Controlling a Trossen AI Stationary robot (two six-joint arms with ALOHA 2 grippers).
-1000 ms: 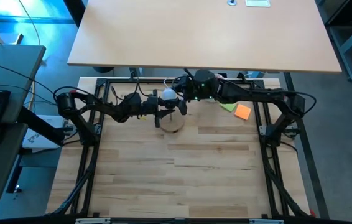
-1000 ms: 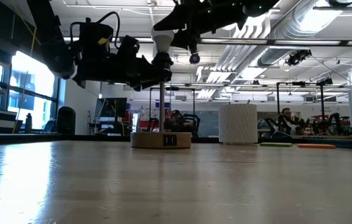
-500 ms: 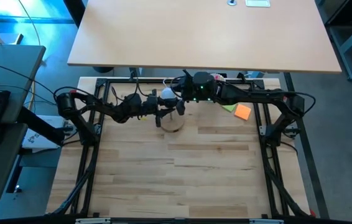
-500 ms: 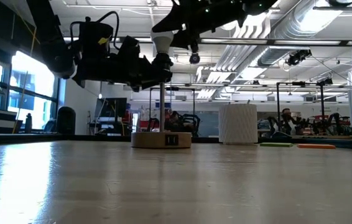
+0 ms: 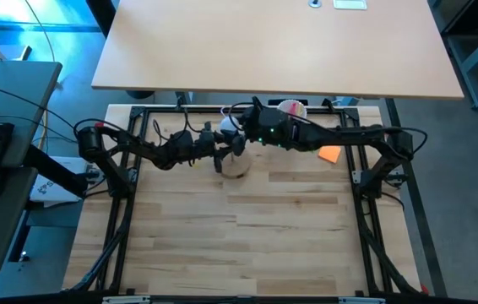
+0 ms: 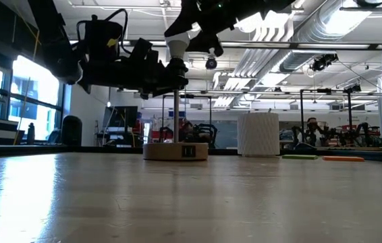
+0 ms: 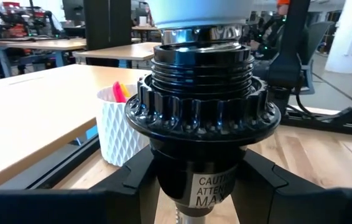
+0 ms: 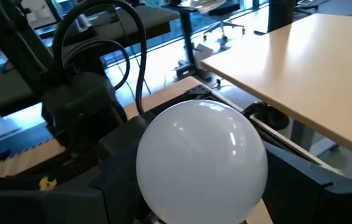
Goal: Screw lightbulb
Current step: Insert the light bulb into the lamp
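The white lightbulb (image 8: 201, 155) stands upright on the black lamp socket (image 7: 201, 112). Its silvery screw base (image 7: 201, 32) sits at the socket's mouth. The socket tops a thin metal pole (image 6: 177, 111) that rises from a wooden disc stand (image 6: 175, 150). My left gripper (image 6: 166, 73) is shut on the socket from the table's left. My right gripper (image 6: 189, 32) is part open around the bulb from above. In the high view the bulb (image 5: 229, 128) sits between my left gripper (image 5: 219, 152) and my right gripper (image 5: 241, 135). My left gripper pinches the socket's lower body (image 7: 163, 177), below its ribbed collar, between its two fingers. The fingers lie level and come from the table's left. The socket stays upright on the pole. My right gripper has the bulb's white globe (image 8: 154, 180) between its two open fingers (image 8: 111, 180), one on each side. It comes from above, slanting in from the table's right. The bulb stands upright with its screw base in the socket's mouth.
A white ribbed cup (image 5: 290, 108) with pink contents stands at the far edge behind the stand, and also shows in the low view (image 6: 258, 133). An orange pad (image 5: 330, 154) lies to the right under my right arm. The near half of the wooden table (image 5: 247, 245) is bare.
My right arm's wrist has swung toward the table's left and near side while its gripper stays around the bulb, uncovering the white cup behind it. The bulb, the socket and my left gripper have kept their place.
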